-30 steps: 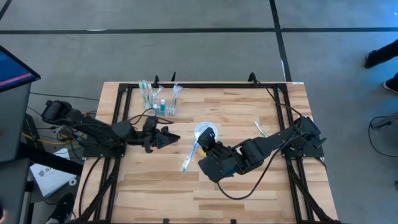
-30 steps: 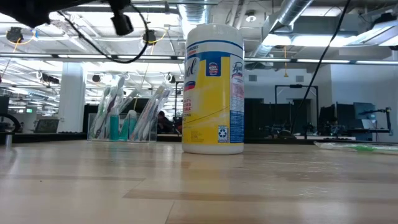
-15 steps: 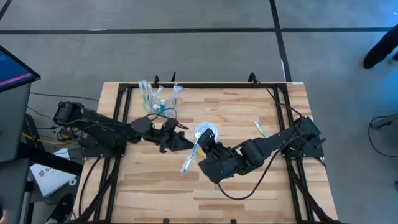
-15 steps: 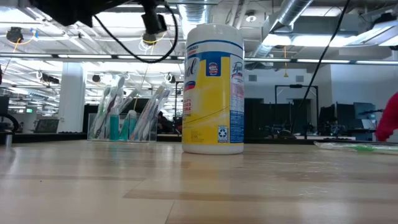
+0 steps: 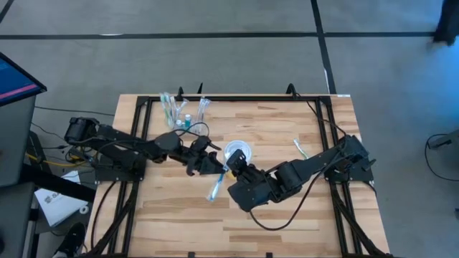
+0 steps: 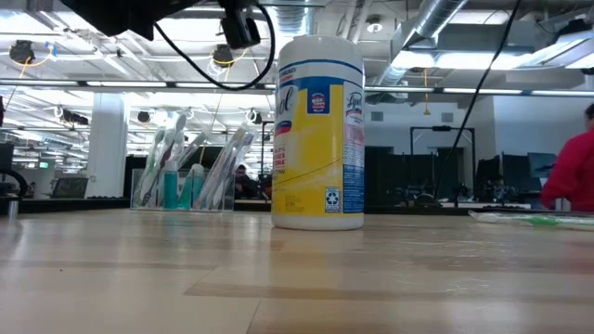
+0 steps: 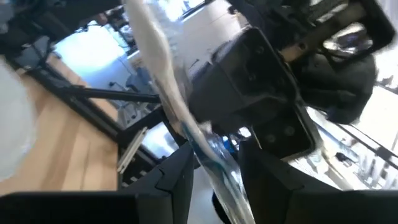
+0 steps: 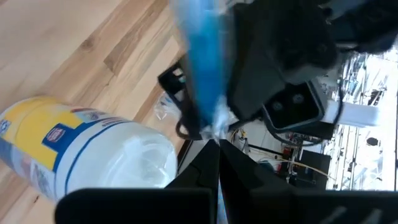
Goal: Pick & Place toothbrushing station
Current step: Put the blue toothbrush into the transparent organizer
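Observation:
The toothbrushing station [image 5: 183, 115], a see-through stand with toothbrushes upright in it, stands on the table's far left part [image 6: 186, 181]. My right gripper [image 5: 231, 170] [image 8: 214, 146] is shut on a packed white-and-blue toothbrush [image 5: 217, 185] beside the white-topped yellow tub [image 5: 238, 152]. My left gripper [image 5: 213, 165] [image 7: 214, 155] is open right next to it. Its two fingers stand on either side of that toothbrush [image 7: 163, 74]. My right gripper pinches the packed toothbrush near one end [image 8: 205, 118] between its two shut fingertips, slanting down from the table's right. The toothbrush sticks out from the fingers toward the near left, clear of the table. My left gripper has the toothbrush in its gap; I cannot tell whether a finger touches it.
The tub [image 6: 319, 130] stands upright mid-table, close behind both grippers. A green toothbrush [image 5: 300, 148] lies flat on the right part of the table [image 6: 534, 220]. Black frame rails run along the table's left, right and far edges. A person passes in the room behind.
My left gripper has moved toward the table's right, away from the station and up to the toothbrush in my right gripper, rolling as it went. The toothbrush now lies between its fingers.

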Motion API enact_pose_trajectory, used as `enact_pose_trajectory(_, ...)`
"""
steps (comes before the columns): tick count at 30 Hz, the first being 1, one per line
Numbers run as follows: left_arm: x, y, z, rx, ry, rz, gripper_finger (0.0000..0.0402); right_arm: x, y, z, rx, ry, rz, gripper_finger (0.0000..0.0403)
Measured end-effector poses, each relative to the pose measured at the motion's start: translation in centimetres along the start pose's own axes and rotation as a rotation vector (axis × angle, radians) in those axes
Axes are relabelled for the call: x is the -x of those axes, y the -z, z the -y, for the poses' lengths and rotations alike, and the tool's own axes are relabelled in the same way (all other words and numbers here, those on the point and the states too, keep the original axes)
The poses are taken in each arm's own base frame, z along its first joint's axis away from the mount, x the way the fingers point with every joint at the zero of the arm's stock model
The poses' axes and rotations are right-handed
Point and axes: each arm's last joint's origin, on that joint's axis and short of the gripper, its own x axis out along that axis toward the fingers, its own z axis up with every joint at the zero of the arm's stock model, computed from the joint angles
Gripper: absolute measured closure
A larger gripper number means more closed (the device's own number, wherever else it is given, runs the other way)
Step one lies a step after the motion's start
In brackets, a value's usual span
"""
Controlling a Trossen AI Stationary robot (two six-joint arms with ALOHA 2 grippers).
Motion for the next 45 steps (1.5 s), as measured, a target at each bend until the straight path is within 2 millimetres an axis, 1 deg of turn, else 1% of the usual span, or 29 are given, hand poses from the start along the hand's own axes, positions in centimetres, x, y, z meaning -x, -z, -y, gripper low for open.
enact_pose_trajectory(5,0.1,-0.3,-0.3,0.001,-0.015,0.006,0.028,-0.8,-0.4,-0.6,0.03,-0.009,-0.021,0.0403)
enact_pose_trajectory(8,0.1,-0.1,-0.5,0.009,-0.035,-0.007,0.0289,-1.2,-0.5,-1.0,0.057,-0.022,-0.033,0.0403)
enact_pose_trajectory(12,0.1,0.1,-0.8,0.02,-0.07,-0.029,0.0315,-1.7,-0.5,-1.1,0.062,-0.027,-0.039,0.0403)
enact_pose_trajectory(19,0.1,0.1,-0.9,-0.004,-0.071,-0.033,0.0374,-1.7,-0.5,-1.1,0.06,-0.024,-0.038,0.0403)
enact_pose_trajectory(21,0.1,0.1,-0.9,-0.017,-0.073,-0.035,0.0384,-1.7,-0.5,-1.0,0.055,-0.023,-0.038,0.0403)
enact_pose_trajectory(24,0.1,0.1,-0.9,-0.028,-0.075,-0.036,0.0386,-1.7,-0.5,-1.1,0.048,-0.025,-0.039,0.0403)
enact_pose_trajectory(28,0.1,0.1,-0.9,-0.027,-0.077,-0.035,0.0377,-1.8,-0.4,-1.0,0.012,-0.026,-0.046,0.0403)
enact_pose_trajectory(32,0.2,0.1,-1.0,-0.036,-0.086,-0.038,0.0387,-1.9,-0.3,-1.0,0.001,-0.027,-0.051,0.0402)
enact_pose_trajectory(36,0.2,0.0,-1.1,-0.054,-0.092,-0.036,0.0386,-1.7,-0.2,-0.9,0.0,-0.029,-0.05,0.0387)
enact_pose_trajectory(45,0.5,-0.9,-1.5,-0.103,-0.11,-0.006,0.0387,-0.3,1.0,-0.4,-0.082,-0.044,-0.061,0.032)
